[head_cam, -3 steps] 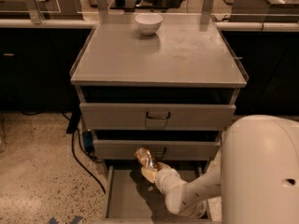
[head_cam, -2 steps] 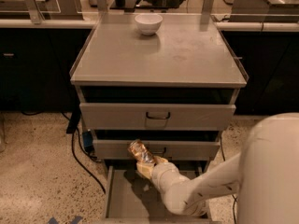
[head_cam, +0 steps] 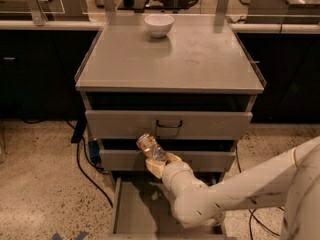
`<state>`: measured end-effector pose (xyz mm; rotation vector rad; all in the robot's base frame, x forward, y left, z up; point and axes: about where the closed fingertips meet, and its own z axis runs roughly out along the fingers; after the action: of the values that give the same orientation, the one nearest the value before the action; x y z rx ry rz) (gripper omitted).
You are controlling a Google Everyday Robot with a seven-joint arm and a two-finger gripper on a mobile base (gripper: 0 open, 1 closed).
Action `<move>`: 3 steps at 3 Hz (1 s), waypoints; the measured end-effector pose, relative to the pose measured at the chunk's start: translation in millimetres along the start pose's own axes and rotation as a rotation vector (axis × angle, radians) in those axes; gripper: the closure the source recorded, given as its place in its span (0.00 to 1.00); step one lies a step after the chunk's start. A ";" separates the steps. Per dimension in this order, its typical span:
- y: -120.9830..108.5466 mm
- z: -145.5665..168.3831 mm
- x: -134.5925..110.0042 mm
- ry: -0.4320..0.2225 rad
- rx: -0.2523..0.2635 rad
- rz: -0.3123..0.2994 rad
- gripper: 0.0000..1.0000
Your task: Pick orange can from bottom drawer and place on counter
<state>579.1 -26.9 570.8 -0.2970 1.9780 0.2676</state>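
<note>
Here, the arm curls up from lower right, its gripper [head_cam: 160, 162] pinching the tilted orange can [head_cam: 149, 147] above the open bottom drawer [head_cam: 134, 215].

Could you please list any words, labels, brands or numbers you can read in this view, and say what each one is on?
No text can be read.
The dented gold-orange metallic can has dark markings, too blurred to read; the gripper holds it above the open grey bottom drawer.
No text shows on the white round bowl or the grey metal counter.
</note>
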 end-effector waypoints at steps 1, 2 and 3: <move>5.7 -9.3 -21.9 -0.031 -0.023 -0.004 1.00; 11.5 -35.7 -68.7 -0.113 -0.042 0.002 1.00; -0.9 -58.2 -129.8 -0.225 -0.038 0.024 1.00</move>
<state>581.6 -35.0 712.8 -0.2560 1.7564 0.3399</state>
